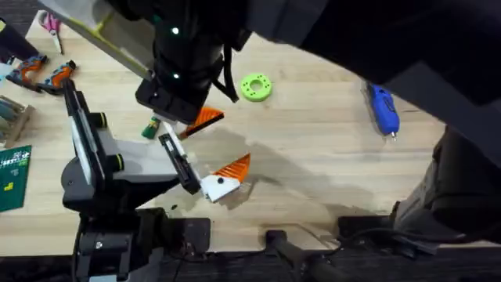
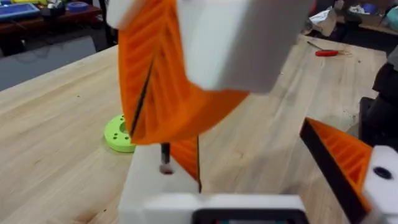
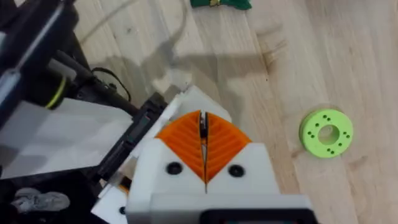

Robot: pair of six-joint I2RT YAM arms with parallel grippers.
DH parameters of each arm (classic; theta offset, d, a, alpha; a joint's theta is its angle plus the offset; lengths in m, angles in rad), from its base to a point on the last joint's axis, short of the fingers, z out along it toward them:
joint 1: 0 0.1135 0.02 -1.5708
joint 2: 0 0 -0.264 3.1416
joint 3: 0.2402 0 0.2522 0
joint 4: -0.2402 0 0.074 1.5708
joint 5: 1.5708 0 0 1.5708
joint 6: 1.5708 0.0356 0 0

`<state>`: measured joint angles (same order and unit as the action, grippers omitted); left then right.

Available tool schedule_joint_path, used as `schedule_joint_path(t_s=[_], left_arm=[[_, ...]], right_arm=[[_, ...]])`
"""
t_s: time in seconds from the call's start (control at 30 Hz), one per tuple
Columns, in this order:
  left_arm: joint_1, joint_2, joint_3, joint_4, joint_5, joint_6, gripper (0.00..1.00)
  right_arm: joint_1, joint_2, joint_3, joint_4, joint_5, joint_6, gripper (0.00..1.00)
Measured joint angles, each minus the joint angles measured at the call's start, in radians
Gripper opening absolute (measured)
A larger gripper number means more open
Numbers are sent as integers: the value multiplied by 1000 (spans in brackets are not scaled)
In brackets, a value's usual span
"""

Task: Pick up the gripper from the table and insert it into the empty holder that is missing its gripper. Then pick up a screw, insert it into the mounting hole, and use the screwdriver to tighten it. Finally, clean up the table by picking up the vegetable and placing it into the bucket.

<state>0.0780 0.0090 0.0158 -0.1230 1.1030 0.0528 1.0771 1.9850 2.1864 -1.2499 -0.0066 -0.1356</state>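
Note:
My right gripper (image 1: pixel 202 119) (image 3: pixel 202 134) reaches across the table and is shut on a small dark screw. The screw hangs below its orange pads (image 2: pixel 158 81), over the hole in the white holder (image 2: pixel 146 183) (image 3: pixel 186 99), which is one finger of my left gripper (image 1: pixel 223 178) (image 2: pixel 249 180). The left gripper's other finger (image 2: pixel 339 158) also carries an orange wedge, and the gripper stands open. The green vegetable (image 1: pixel 150 127) (image 3: pixel 221 4) lies on the wood just beyond both grippers. The blue screwdriver (image 1: pixel 383 108) lies at the far right. The bucket is out of view.
A lime-green disc (image 1: pixel 256 87) (image 2: pixel 118 134) (image 3: pixel 326 132) lies behind the grippers. Hand tools (image 1: pixel 47 74), pink scissors (image 1: pixel 51 23) and a green circuit board (image 1: pixel 14 176) crowd the left edge. A red-handled tool (image 2: pixel 326 53) lies farther off. Bare wood lies between disc and screwdriver.

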Motion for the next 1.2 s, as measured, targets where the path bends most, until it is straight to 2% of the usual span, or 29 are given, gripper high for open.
schedule_joint_path(t_s=[1.2], left_arm=[[0,0,0,0,0,0,985]], right_arm=[[0,0,0,-3,-10,0,6]])
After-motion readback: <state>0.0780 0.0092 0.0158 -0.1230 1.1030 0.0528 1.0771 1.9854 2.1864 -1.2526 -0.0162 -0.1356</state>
